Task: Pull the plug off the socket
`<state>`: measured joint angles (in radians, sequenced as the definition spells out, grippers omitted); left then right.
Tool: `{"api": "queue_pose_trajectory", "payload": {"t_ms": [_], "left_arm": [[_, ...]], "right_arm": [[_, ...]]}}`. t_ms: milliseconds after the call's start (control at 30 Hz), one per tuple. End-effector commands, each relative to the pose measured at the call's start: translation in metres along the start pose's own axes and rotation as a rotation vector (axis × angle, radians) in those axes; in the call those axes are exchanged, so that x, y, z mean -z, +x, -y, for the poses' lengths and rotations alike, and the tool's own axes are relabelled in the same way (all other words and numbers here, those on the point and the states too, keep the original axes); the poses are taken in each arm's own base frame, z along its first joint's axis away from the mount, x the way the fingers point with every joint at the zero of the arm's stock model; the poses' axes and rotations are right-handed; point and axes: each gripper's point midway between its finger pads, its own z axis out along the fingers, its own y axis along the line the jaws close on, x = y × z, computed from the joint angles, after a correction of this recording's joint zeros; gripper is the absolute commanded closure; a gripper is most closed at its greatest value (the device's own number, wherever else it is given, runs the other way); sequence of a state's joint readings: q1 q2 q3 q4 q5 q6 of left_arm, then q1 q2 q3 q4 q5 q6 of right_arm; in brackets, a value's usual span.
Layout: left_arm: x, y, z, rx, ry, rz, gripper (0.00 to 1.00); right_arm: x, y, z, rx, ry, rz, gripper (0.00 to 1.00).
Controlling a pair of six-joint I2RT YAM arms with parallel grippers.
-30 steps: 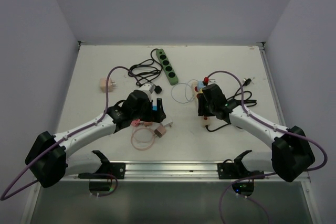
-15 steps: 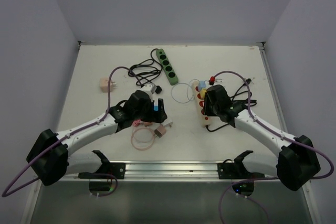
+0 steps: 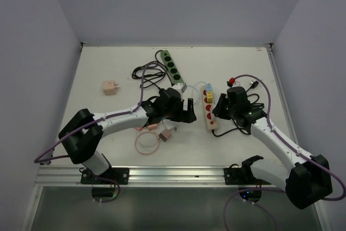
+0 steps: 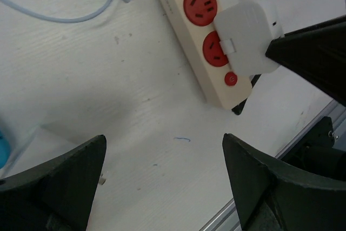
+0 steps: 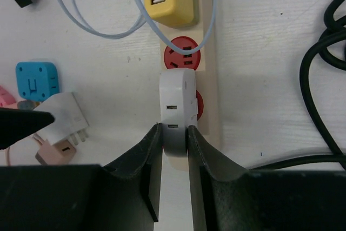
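White plastic sits pinched between the closed fingers of the right hand [image 5: 174,133]: the plug [image 5: 177,96], held by its sides. It stands over a red socket [image 5: 198,106] near the end of the cream power strip [image 5: 212,117], which lies flat on the table [image 5: 270,52]; its pins are out. The left hand [image 4: 162,160] hangs spread wide beside the strip, holding nothing. Judging by this, the grasp is made and the pull itself is done: the plug is out of the socket, and the unheld strip has not lifted with it.
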<state>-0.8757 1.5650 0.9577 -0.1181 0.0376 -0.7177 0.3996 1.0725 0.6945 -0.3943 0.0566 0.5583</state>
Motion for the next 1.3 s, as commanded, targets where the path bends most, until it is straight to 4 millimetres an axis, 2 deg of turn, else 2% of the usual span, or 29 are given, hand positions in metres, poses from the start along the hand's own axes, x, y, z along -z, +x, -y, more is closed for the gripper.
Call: {"api": "queue_pose_trajectory", "payload": {"t_ms": [0, 33, 100, 133, 267, 567, 800, 900, 1000, 1133, 1167, 1267], "left_arm": [[-0.019, -0.019, 0.031, 0.057, 0.086, 0.043, 0.09], [-0.022, -0.03, 0.04, 0.063, 0.111, 0.071, 0.09], [-0.035, -0.031, 0.041, 0.081, 0.102, 0.071, 0.11], [-0.039, -0.04, 0.045, 0.097, 0.105, 0.086, 0.12], [-0.064, -0.043, 0.04, 0.147, 0.084, 0.093, 0.16], [-0.101, -0.05, 0.031, 0.221, 0.083, 0.108, 0.3], [-0.118, -0.056, 0.025, 0.235, 0.076, 0.13, 0.47], [-0.125, -0.054, 0.022, 0.237, 0.074, 0.125, 0.5], [-0.13, -0.051, 0.021, 0.244, 0.076, 0.114, 0.5], [-0.13, -0.05, 0.023, 0.249, 0.079, 0.117, 0.49], [-0.13, -0.049, 0.023, 0.248, 0.078, 0.116, 0.48], [-0.132, -0.047, 0.021, 0.246, 0.072, 0.111, 0.48]], "right_arm": [[0.011, -0.009, -0.032, -0.036, -0.163, 0.023, 1.0], [0.011, -0.009, -0.031, -0.038, -0.161, 0.024, 1.0], [0.01, -0.008, -0.027, -0.04, -0.145, 0.026, 1.0], [0.01, -0.006, -0.025, -0.04, -0.136, 0.024, 1.0], [0.007, -0.003, -0.012, -0.035, -0.08, 0.026, 1.0], [0.004, -0.001, -0.005, 0.026, -0.049, 0.017, 0.96], [-0.004, 0.002, -0.006, 0.022, -0.055, 0.0, 0.96], [-0.006, 0.002, -0.006, 0.027, -0.052, -0.006, 0.94], [-0.008, 0.003, -0.005, 0.033, -0.045, -0.017, 0.9], [-0.011, 0.004, -0.003, 0.037, -0.031, -0.028, 0.8], [-0.011, 0.004, -0.004, 0.039, -0.032, -0.032, 0.75], [-0.014, 0.004, -0.005, 0.038, -0.028, -0.044, 0.69]]}}
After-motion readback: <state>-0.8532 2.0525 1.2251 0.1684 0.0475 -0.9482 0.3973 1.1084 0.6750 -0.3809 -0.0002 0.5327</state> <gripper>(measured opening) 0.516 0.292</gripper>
